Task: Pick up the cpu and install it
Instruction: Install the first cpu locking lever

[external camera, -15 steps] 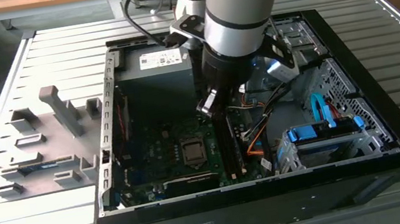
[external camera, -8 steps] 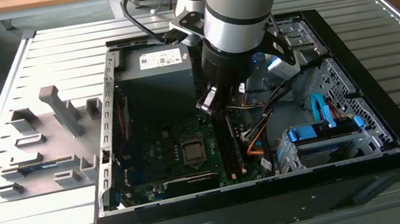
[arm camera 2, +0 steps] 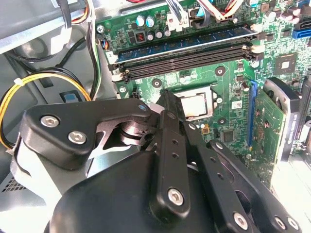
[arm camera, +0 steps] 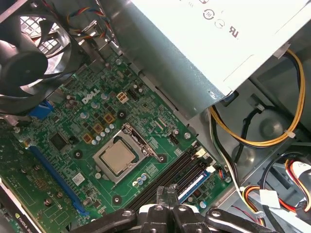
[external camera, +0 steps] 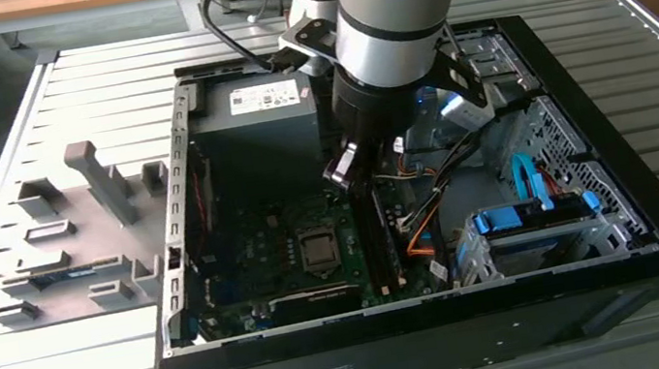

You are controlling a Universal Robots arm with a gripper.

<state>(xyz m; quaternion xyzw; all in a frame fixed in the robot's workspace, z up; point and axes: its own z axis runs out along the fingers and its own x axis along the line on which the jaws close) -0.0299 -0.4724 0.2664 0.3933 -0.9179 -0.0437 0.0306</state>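
Observation:
The cpu (arm camera: 118, 158) is a square silver chip lying flat in its socket on the green motherboard (arm camera: 73, 145); it shows in both wrist views (arm camera 2: 197, 104). The socket (external camera: 316, 245) sits mid-board inside the open black computer case (external camera: 649, 225). My gripper (external camera: 347, 170) hangs inside the case above the memory slots, a short way from the socket. Its black fingers (arm camera: 170, 194) press together with nothing between them, and their tips (arm camera 2: 167, 99) end just beside the socket's edge.
A grey power supply (external camera: 253, 122) fills the case's far end. Memory slots (arm camera 2: 189, 51), yellow and black cables (arm camera: 252, 141), a case fan (arm camera: 29, 53) and a blue drive bracket (external camera: 530, 213) surround the board. A grey fixture tray (external camera: 64, 244) lies on the exterior view's left.

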